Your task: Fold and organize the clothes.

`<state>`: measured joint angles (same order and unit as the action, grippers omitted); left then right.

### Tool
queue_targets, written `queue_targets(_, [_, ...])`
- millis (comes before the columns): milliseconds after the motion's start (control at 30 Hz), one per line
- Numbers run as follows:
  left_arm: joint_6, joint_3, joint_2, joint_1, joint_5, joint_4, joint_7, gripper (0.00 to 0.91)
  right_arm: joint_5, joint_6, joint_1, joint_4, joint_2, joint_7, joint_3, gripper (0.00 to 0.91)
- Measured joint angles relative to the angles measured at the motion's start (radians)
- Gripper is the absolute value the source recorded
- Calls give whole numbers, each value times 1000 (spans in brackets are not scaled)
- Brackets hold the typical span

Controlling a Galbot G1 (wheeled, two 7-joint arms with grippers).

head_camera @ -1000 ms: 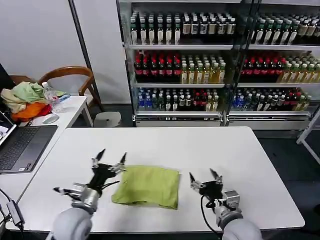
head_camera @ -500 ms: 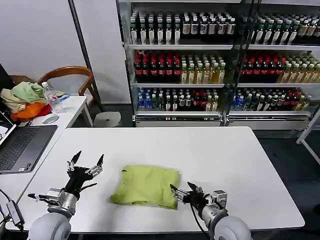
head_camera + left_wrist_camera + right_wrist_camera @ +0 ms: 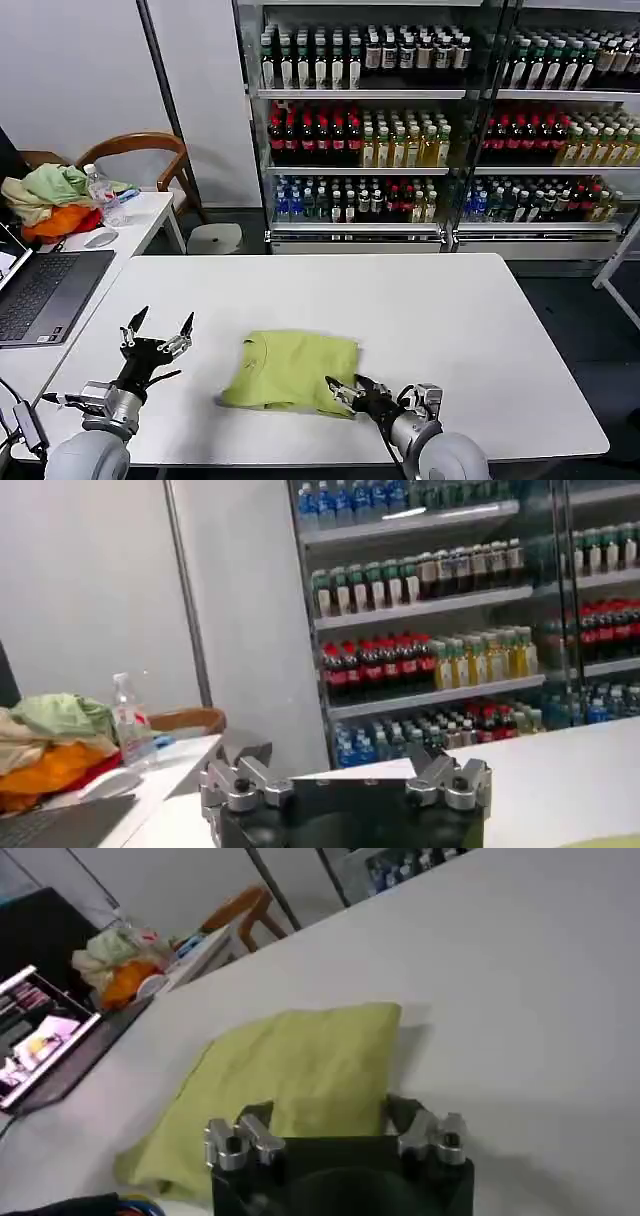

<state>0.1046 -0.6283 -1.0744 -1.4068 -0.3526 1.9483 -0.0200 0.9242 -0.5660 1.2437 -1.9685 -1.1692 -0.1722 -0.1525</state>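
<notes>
- Fingers of the right gripper (image 3: 347,387) are seen spread apart at the lower centre of the head view, with their tips at the near right corner of the T-shirt (image 3: 293,371); whether fabric is pinched between them cannot be told.
- Fingers of the left gripper (image 3: 158,331) are held spread and released, raised above the bare white table (image 3: 430,310) at the lower left of the frame, well apart from the T-shirt.
- The lime yellow-green T-shirt is laid folded into a rough rectangle on the white table, at the lower centre of the head view, between the two grippers.
- From the right wrist view, the T-shirt (image 3: 290,1078) is shown directly ahead of the gripper body, its near edge between the two finger bases.
- A laptop (image 3: 38,292) is placed at the left edge of the head view, and a heap of pale green, cream and orange garments (image 3: 52,200) is piled on a side table in the upper left.
</notes>
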Motion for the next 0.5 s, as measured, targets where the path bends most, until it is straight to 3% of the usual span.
queue_targets(500, [-5, -10, -4, -17, 5, 0, -2, 907, 36, -10, -13, 23, -11, -11, 4, 0])
